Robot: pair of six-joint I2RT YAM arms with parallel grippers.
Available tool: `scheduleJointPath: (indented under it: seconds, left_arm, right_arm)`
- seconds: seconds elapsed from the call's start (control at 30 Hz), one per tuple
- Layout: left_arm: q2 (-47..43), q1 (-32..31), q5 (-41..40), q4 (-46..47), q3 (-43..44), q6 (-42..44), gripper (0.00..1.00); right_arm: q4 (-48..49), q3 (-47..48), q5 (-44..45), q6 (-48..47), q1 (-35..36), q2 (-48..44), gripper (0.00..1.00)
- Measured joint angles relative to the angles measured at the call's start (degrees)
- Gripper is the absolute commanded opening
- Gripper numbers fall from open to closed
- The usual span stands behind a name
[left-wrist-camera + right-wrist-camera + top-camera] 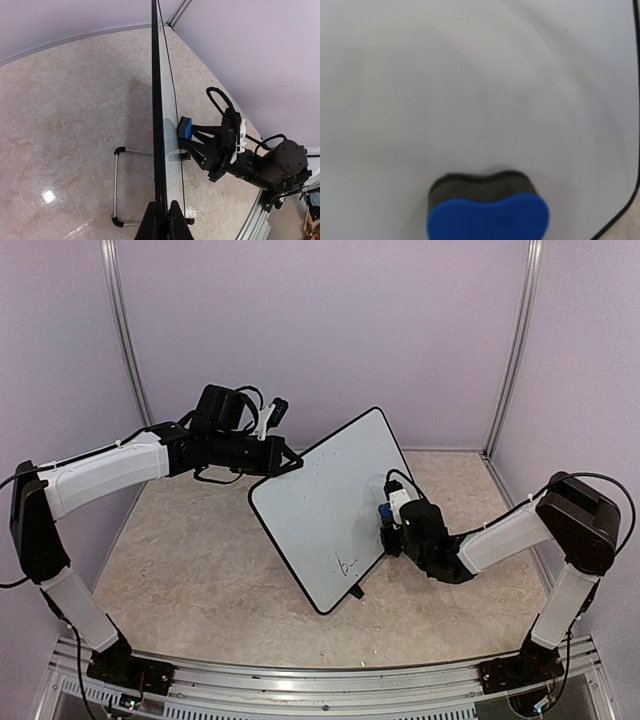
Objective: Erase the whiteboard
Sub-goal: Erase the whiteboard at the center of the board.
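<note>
The whiteboard [325, 505] stands tilted on its lower edge mid-table, white with a thin black rim. In the left wrist view the whiteboard [158, 125] shows edge-on. My left gripper [287, 466] is shut on its upper left edge, and the left gripper [164, 220] has one finger on each face. My right gripper [389, 527] is shut on a blue eraser [384, 511] and presses its dark felt against the board's right part. The eraser [487, 212] lies flat on the white face [470, 75]. A small black scribble [347, 563] sits near the board's lower corner.
A wire stand [117, 185] with black end caps props the board from behind. A black clip foot [357, 591] rests on the marbled tabletop [200, 560]. Purple walls with metal posts [515, 350] enclose the space. A metal rail [320, 685] runs along the near edge.
</note>
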Motion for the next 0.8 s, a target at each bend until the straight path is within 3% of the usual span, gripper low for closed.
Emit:
scheduleJointPath:
  seconds: [0.37,0.8]
  left_arm:
    - [0.02,0.31,0.09,-0.09,0.0,0.07,0.0]
    - [0.02,0.31,0.37,0.17,0.0,0.11,0.0]
  right_arm:
    - [0.48,-0.02,4.02,0.33,6.36,-0.09,0.29]
    - [-2.08,-0.48,-2.47,0.44,7.43,-2.84,0.29]
